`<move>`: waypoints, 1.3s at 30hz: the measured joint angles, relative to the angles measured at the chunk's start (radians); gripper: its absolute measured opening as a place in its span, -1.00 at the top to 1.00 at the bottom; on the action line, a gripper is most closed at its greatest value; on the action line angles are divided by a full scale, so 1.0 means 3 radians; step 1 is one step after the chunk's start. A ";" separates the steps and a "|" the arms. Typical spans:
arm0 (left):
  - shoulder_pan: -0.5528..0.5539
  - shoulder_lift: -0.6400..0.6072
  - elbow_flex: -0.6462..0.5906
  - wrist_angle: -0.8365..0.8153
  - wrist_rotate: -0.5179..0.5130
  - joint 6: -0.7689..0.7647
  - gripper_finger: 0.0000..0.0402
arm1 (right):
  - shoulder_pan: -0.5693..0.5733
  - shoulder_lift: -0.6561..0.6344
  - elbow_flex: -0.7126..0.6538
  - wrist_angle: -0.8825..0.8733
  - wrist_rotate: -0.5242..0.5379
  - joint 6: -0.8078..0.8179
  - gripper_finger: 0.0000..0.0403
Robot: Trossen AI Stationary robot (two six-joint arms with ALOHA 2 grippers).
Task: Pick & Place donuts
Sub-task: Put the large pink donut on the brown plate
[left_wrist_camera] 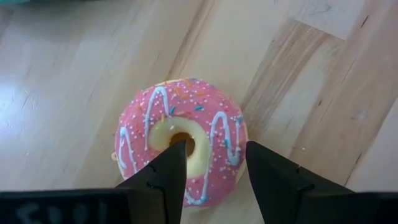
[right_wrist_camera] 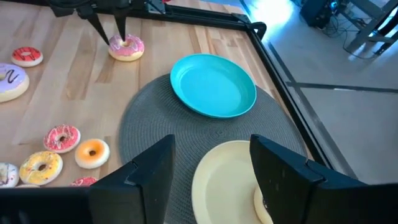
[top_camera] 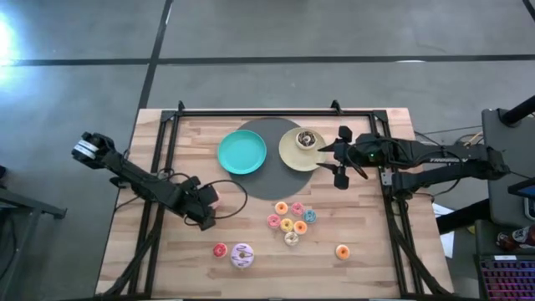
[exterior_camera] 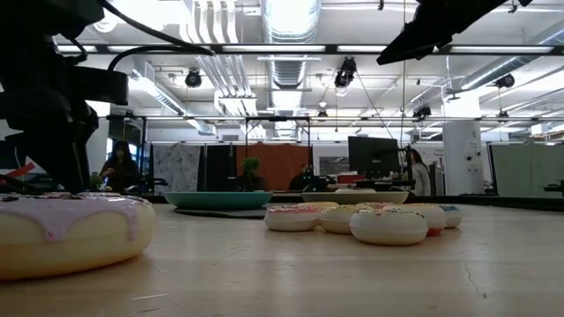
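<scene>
A pink-frosted donut (left_wrist_camera: pixel 180 140) lies flat on the wooden table near the table's left middle. My left gripper (left_wrist_camera: pixel 214 155) is open and points steeply down over it, one finger above the hole and the other just outside the rim. The right wrist view shows the same gripper (right_wrist_camera: pixel 114 38) right at the donut's (right_wrist_camera: pixel 126 46) top. My right gripper (top_camera: pixel 333 161) hangs open above the beige plate (top_camera: pixel 292 155), which bears a chocolate donut (top_camera: pixel 306 139). A lilac-white donut (top_camera: pixel 242 254) and several tiny donuts (top_camera: pixel 291 219) rest flat on the table. My left gripper stands astride one side of the pink donut's ring (left_wrist_camera: pixel 224 134), coming from above. I cannot tell whether its fingertips (left_wrist_camera: pixel 177 152) touch the frosting. The donut lies flat on the table.
A teal plate (top_camera: pixel 242 152) and the beige plate sit on a round grey mat (top_camera: pixel 267 180) at the table's far middle. A tiny red donut (top_camera: pixel 220 249) and a tiny orange one (top_camera: pixel 342 251) lie near the front edge. Black rails (top_camera: pixel 276 113) frame the table.
</scene>
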 joint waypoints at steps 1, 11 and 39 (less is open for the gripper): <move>0.0001 0.0000 -0.0017 0.0044 0.0006 -0.0022 0.30 | 0.0006 0.0000 0.0000 0.0001 0.0001 -0.0001 0.00; 0.0051 0.0000 -0.0122 0.0239 0.0172 -0.0070 0.30 | 0.0012 0.0000 0.0000 0.0000 -0.0001 0.0009 0.00; 0.0052 -0.0004 -0.0363 0.0545 0.0172 0.0094 0.30 | 0.0012 0.0000 0.0000 -0.0003 -0.0002 0.0000 0.00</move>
